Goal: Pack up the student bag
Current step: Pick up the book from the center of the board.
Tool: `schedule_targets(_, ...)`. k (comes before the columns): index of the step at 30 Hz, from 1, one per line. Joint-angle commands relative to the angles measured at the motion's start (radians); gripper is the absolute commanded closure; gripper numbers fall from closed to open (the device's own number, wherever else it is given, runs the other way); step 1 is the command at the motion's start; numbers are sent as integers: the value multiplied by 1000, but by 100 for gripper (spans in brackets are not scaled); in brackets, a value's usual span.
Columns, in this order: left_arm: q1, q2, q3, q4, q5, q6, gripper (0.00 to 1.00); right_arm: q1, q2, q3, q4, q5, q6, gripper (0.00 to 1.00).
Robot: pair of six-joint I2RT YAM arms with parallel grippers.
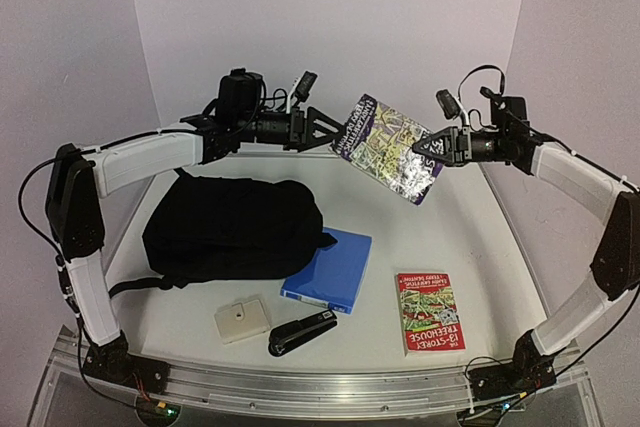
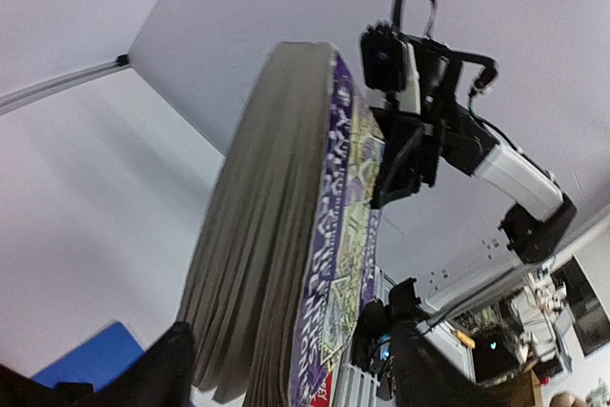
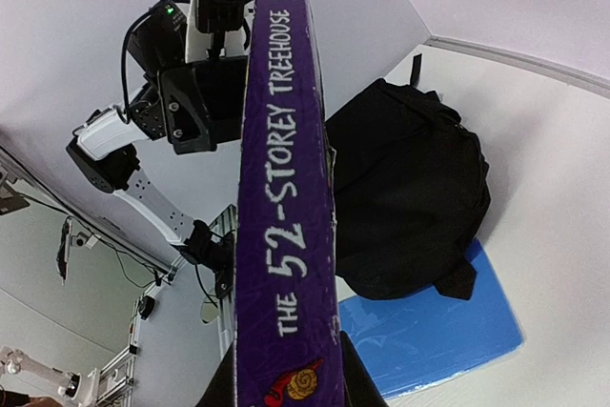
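Item: purple Treehouse paperback (image 1: 388, 147), hanging in the air above and right of the black backpack (image 1: 235, 225), which is lying on the worktop (image 1: 450, 237).
Step, as judged: you are passing it between arms. The right claw (image 1: 432, 147) is pinching its spine, and the left claw (image 1: 325, 130) is standing spread about its page edge.
Next: backing the left claw clear, then opening the backpack.

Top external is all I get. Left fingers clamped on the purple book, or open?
Observer: Left wrist view shows the left fingers spread wider than the purple book, with a gap on one side.
Operator: Right side gripping?
Observer: Right wrist view has the spine wedged between the right fingers at the bottom edge.
Operator: Title?
Observer: The spine reads The 52-Storey Treehouse.
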Motion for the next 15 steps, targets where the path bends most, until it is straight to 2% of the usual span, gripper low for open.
schedule_targets(1,2,-148,9,-229,-187,190,2,2,-62,20,33,1,23,100)
schedule_targets(3,8,-172,0,-310,-233,252,0,10,-66,11,30,-11,31,100)
schedule_targets(6,9,-158,27,-414,-194,326,0,35,-63,-3,26,-26,42,100)
schedule_targets(15,2,-106,34,-433,-48,341,0,139,-47,-26,15,-49,60,100)
